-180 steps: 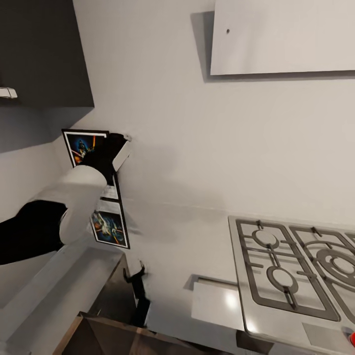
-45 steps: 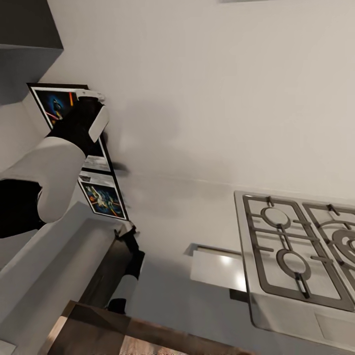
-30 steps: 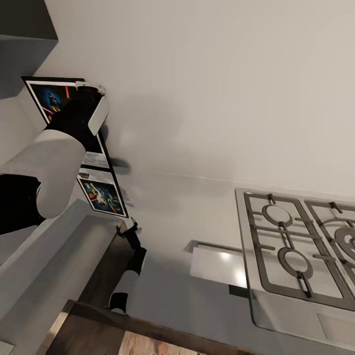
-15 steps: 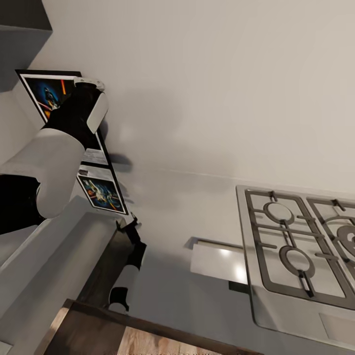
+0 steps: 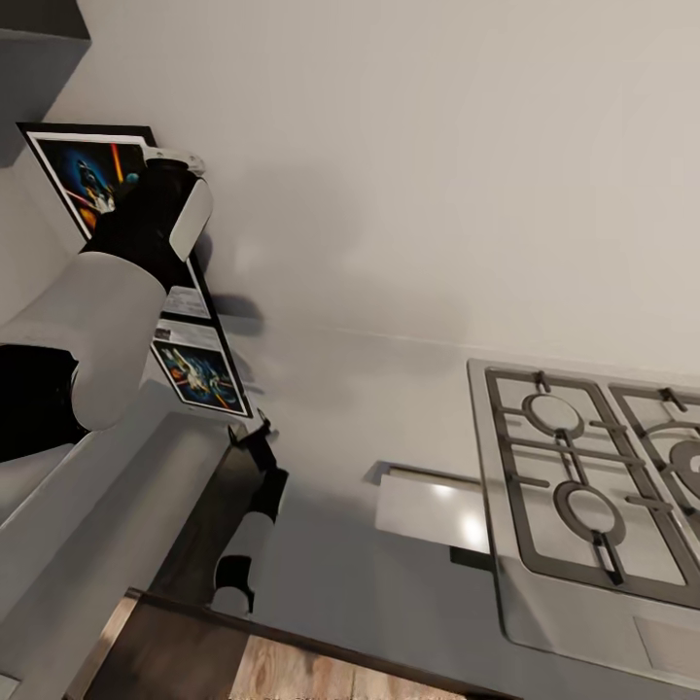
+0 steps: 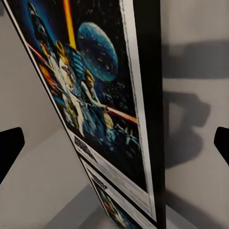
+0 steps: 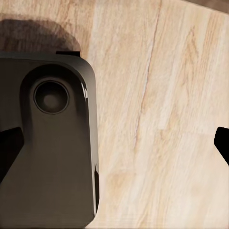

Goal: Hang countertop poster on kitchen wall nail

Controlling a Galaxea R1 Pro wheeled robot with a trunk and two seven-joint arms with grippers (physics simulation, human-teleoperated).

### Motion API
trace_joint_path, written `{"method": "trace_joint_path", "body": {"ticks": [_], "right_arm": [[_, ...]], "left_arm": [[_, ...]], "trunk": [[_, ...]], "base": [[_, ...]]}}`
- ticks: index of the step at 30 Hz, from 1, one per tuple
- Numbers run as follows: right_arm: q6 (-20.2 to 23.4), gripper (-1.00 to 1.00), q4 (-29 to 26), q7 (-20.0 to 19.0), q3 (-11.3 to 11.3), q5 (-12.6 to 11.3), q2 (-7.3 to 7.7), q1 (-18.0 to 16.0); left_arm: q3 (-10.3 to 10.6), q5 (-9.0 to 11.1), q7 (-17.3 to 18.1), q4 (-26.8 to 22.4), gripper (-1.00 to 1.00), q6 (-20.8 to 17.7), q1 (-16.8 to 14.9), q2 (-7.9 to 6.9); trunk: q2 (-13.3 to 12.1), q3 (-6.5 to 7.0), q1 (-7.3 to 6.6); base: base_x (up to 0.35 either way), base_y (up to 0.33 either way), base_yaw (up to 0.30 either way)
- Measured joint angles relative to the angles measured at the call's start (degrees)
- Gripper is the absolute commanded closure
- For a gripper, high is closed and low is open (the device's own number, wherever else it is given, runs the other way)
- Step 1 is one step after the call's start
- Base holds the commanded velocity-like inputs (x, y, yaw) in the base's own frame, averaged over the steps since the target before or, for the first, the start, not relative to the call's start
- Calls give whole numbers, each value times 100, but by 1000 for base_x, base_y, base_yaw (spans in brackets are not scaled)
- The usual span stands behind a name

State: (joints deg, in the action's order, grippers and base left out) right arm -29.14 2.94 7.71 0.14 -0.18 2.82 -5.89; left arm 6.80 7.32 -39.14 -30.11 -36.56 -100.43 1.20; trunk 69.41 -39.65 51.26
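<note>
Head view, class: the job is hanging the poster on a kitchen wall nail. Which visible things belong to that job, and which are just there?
Belongs to the job:
- black-framed Star Wars poster
- pale-grey kitchen countertop
- left gripper at the poster

Just there:
- steel gas hob
- dark cabinet front
- wooden floor
</note>
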Motion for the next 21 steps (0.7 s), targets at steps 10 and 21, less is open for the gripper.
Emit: {"method": "trace_joint_path", "body": {"ticks": [10, 21], "right_arm": [[-3, -100, 0, 0, 0, 0, 0, 0], [-3, -100, 0, 0, 0, 0, 0, 0]], "left_arm": [[0, -1, -12, -11, -100, -4, -71, 0], [0, -6, -17, -3, -100, -18, -280, 8]], "trunk": [[0, -92, 0], [0, -194, 0]], "base": [[0, 0, 0], [0, 0, 0]]}}
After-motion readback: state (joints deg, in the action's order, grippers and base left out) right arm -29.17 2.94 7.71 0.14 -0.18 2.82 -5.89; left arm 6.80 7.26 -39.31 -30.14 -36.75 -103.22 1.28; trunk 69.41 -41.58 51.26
